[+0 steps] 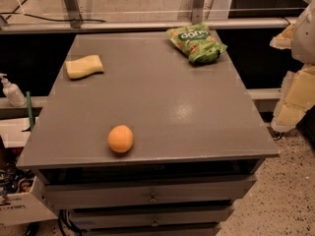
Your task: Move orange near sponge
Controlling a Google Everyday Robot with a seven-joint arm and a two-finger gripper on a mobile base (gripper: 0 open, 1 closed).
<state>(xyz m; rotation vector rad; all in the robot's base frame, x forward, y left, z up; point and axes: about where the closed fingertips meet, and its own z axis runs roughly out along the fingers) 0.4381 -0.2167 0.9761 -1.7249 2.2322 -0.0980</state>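
The orange (120, 138) is a small round fruit sitting on the grey cabinet top (162, 102), near its front edge and left of centre. The sponge (84, 66) is a pale yellow block with a wavy outline, lying at the top's left side towards the back. My gripper (294, 98) hangs at the right edge of the view, beyond the cabinet's right side and well away from both the orange and the sponge. It holds nothing that I can see.
A green snack bag (196, 43) lies at the back right of the cabinet top. Drawers (152, 196) run below the front edge. A white pump bottle (11, 90) stands on a ledge to the left. A metal rail (147, 25) runs behind the cabinet.
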